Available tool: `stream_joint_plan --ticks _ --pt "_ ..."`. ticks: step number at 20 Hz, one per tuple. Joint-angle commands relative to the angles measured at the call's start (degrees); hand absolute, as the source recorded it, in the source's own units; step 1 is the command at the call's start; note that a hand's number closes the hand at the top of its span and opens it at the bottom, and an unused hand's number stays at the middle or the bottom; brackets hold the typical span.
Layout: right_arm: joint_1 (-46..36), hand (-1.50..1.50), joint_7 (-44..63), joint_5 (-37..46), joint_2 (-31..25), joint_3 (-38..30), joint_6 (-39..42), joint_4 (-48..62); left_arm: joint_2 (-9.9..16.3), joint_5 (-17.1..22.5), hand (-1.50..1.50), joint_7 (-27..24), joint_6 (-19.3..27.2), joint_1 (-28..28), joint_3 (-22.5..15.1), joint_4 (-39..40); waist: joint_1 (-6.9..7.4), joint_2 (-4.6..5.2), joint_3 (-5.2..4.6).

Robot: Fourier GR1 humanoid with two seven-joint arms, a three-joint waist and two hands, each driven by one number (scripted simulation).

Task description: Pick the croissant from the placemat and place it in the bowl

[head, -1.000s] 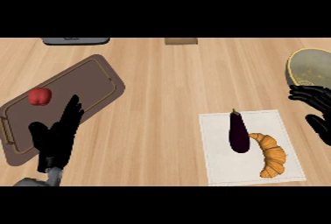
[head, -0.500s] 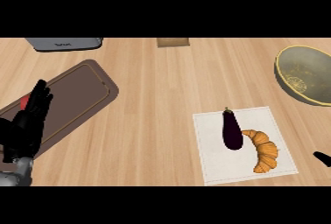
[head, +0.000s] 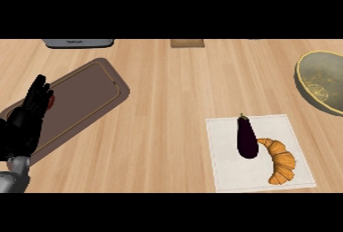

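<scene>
You see croissant [head: 281, 160] on placemat [head: 258, 152], touching eggplant [head: 247, 137], well apart from left hand [head: 24, 123], fingers straight; bowl [head: 321, 81] at right edge.

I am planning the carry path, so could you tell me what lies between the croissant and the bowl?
In the head view, only placemat edge and bare counter separate the croissant and bowl.
</scene>
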Motion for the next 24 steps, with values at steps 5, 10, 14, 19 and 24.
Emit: stream_joint_plan --ticks 5,10,14,19,24 --pt "-7.6 -1.5 18.4 -1.8 -6.0 -5.3 8.5 -10.3 -3.7 -2.4 0.0 -0.1 -1.7 -2.0 0.0 1.6 1.2 0.23 -0.04" --pt "-12.5 -1.5 28.4 1.0 -15.3 -1.8 16.4 -7.3 -2.7 -3.6 0.0 3.0 -1.3 -2.6 -0.5 -0.9 2.68 0.43 -0.05" --pt "-19.1 -1.5 36.2 1.3 -18.5 4.7 22.1 -5.8 -3.4 -2.7 0.0 -0.4 -4.0 -1.8 0.6 2.0 3.02 0.54 -0.06" --pt "-25.5 -1.5 38.2 3.8 -16.9 13.9 27.2 0.6 -5.1 -5.0 0.0 2.0 -1.9 -6.6 0.8 3.2 2.32 0.53 0.03" --pt "-33.5 -1.5 41.2 3.2 -15.3 18.7 34.8 6.3 -5.0 -4.6 0.0 0.7 -4.8 -4.3 2.2 3.6 2.14 0.4 0.0"
